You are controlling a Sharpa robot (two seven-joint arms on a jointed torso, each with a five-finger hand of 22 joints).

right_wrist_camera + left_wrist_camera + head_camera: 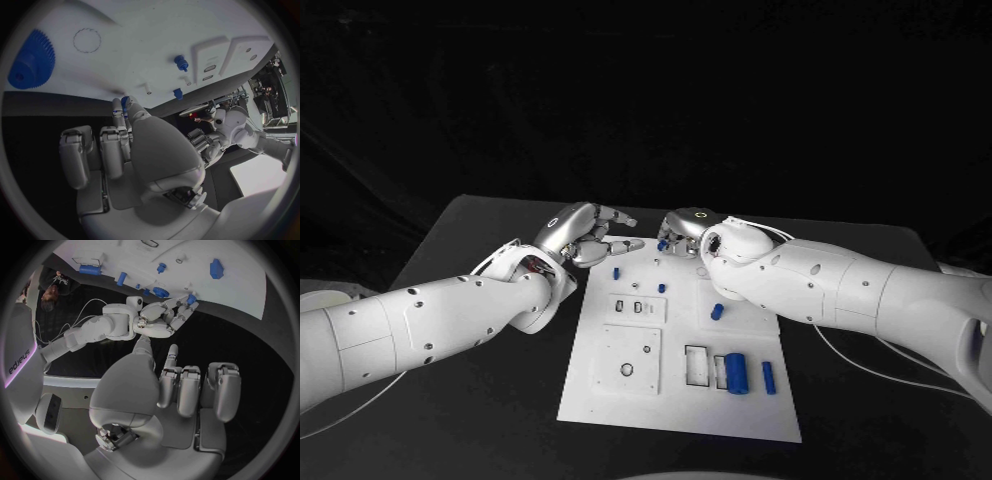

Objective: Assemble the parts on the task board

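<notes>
Right hand [687,232]: at the task board's [678,408] far edge, pinching a small blue part [191,299].
Left hand [586,234]: empty, fingers curled loosely, beside the far left corner.
Handling: likely light, rigid, slippery plastic; grip its sides.
Right wrist view: blue gear [29,61] on the board.

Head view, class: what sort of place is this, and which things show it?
Probably a robotics test bench: a white task board with blue parts lies on a black table, against a dark backdrop, the left hand and right hand above it.
</notes>
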